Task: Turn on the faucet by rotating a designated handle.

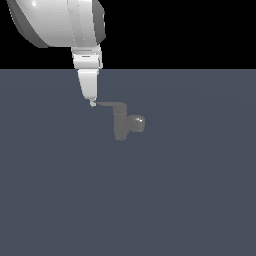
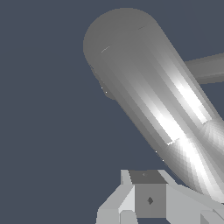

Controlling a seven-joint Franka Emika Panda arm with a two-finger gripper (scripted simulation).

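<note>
Gripper [image 1: 92, 103]: lowered from the white arm [image 1: 55, 20], its tip at the pointed free end of the handle [image 1: 107, 104], on the exterior view's left of the fixture. Tip and lever end appear to touch or nearly touch; this view is too coarse to confirm contact. Whether the fingers are spread or closed cannot be told in either view, and nothing is seen gripped between them.

Handle: thin flat lever running level from the gripper tip toward the exterior view's right, where it joins the top of the faucet [image 1: 121, 125].

Faucet: upright dull-grey cylinder near the middle of the tabletop [image 1: 190, 200], with a short rounded stub [image 1: 137, 123] on the side away from the gripper.

Progress: in my judgement the approach is complete, with the gripper placed at the lever's far end where a sideways push has most leverage. No sign of rotation can be read from a single moment. The turning of the handle about the body remains to be done.

Views compared: the exterior view gives the whole layout. The wrist view shows only a large grey cylindrical part of the faucet [image 2: 144, 92] at close range, with a thinner grey bar [image 2: 208, 68] behind it and part of the gripper [image 2: 148, 199] at the frame edge; which part is which there cannot be told
</note>
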